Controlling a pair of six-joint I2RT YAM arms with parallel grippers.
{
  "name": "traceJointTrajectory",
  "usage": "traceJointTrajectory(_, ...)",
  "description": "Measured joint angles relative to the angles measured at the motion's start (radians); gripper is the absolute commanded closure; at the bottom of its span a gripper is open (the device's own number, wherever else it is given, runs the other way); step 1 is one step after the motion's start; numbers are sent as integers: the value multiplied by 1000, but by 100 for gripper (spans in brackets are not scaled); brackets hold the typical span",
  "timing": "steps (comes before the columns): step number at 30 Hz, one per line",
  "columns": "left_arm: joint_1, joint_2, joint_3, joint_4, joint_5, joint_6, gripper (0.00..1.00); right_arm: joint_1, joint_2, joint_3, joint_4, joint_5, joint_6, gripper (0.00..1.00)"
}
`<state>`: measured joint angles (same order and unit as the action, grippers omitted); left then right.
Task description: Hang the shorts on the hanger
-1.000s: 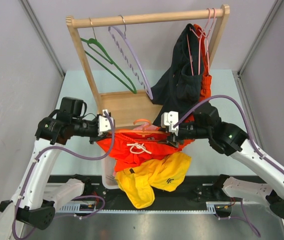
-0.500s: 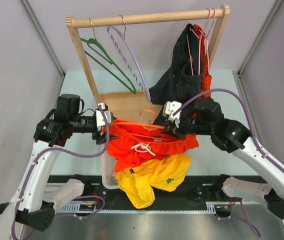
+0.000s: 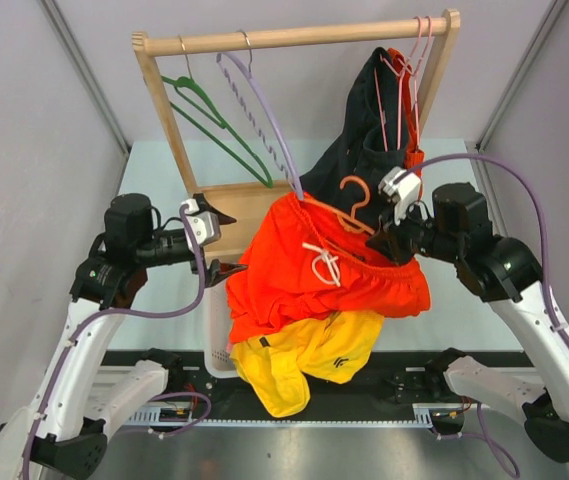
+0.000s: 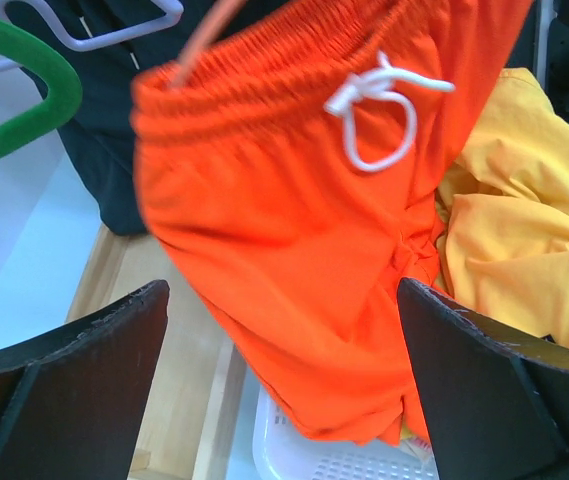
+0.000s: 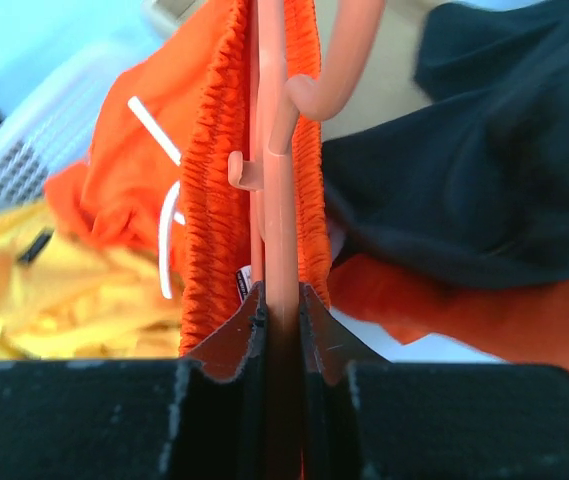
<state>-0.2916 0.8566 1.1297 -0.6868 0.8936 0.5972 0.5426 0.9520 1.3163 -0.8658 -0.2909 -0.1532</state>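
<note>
The bright orange shorts (image 3: pixel 314 275) hang by their elastic waistband on the thin orange hanger (image 3: pixel 356 203), white drawstring facing out. My right gripper (image 3: pixel 392 238) is shut on the hanger's bar (image 5: pixel 282 190) just below the hook and holds it in the air above the basket. The waistband (image 5: pixel 209 200) runs along both sides of the bar in the right wrist view. My left gripper (image 3: pixel 222 245) stands wide open to the left of the shorts, apart from them. In the left wrist view the shorts (image 4: pixel 284 200) hang beyond my open left gripper (image 4: pixel 282 292).
A wooden rack (image 3: pixel 294 38) at the back carries a green hanger (image 3: pixel 209 120), a lilac wavy hanger (image 3: pixel 264 120), and a dark garment (image 3: pixel 359 160) with a red-orange one (image 3: pixel 411 175). Yellow shorts (image 3: pixel 309 360) lie over a white basket (image 3: pixel 217 340) below.
My left gripper opened, let go of the shorts and rose a little. The right arm lifted the hanger with the shorts up and to the right.
</note>
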Motion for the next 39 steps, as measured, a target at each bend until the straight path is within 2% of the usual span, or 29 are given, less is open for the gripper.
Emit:
traceJointTrajectory(10,0,-9,-25,39,-8,-13,0,-48,227,315,-17,185,129,100)
traceJointTrajectory(16,0,-33,-53,42,-19,-13,0,-48,369,558,-34,223,173,100)
traceJointTrajectory(22,0,-40,-62,47,-25,-11,0,-51,470,733,-42,243,206,100)
traceJointTrajectory(32,0,-42,-76,69,-22,-9,0,-89,633,967,-75,262,229,100)
traceJointTrajectory(39,0,-41,-85,72,-18,16,0,-93,671,975,-22,288,245,100)
